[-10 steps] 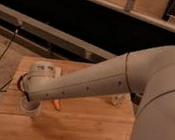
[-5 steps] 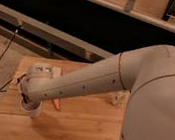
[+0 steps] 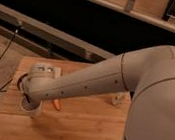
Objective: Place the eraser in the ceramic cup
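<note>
The ceramic cup (image 3: 28,108) is small, pale grey-white and stands near the front left of the wooden table (image 3: 81,124). My gripper (image 3: 31,99) is at the end of the long white arm (image 3: 93,83), pointing down right over the cup's mouth. The thick wrist hides it. The eraser is not visible; it is hidden by the wrist or the cup.
A dark maroon round dish (image 3: 20,81) peeks out behind the wrist at the table's left. A small orange thing (image 3: 56,104) lies right of the cup. A white object (image 3: 118,98) sits at the right, by my body. Dark cables (image 3: 3,49) run over the floor at the left.
The gripper has stayed over the cup. My upper arm and body are in about the same place as before.
</note>
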You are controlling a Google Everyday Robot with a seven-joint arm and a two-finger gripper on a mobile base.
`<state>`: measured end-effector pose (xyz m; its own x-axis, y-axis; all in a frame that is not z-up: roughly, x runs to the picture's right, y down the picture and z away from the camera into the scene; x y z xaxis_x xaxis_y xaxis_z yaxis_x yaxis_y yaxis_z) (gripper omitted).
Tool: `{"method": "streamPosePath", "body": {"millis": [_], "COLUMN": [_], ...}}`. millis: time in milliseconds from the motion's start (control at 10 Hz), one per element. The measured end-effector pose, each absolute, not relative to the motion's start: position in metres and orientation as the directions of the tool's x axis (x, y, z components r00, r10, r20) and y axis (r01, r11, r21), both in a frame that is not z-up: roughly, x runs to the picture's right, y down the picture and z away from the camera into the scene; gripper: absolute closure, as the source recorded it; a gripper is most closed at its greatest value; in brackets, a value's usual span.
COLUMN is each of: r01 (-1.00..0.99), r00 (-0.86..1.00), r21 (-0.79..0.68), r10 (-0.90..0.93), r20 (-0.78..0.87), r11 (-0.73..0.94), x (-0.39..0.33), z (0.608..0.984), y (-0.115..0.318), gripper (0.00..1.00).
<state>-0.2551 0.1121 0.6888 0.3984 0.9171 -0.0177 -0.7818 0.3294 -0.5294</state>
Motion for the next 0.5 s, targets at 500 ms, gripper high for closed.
{"method": "streamPosePath", "body": {"millis": [500], "r01": [-0.778], "r00": [0.402], "r21": [-0.531], "r10": [0.916], "r20": [-0.011], "r11": [0.335], "x": [-0.2537], "z": [0.684], "y": [0.111], "gripper": [0.2]}}
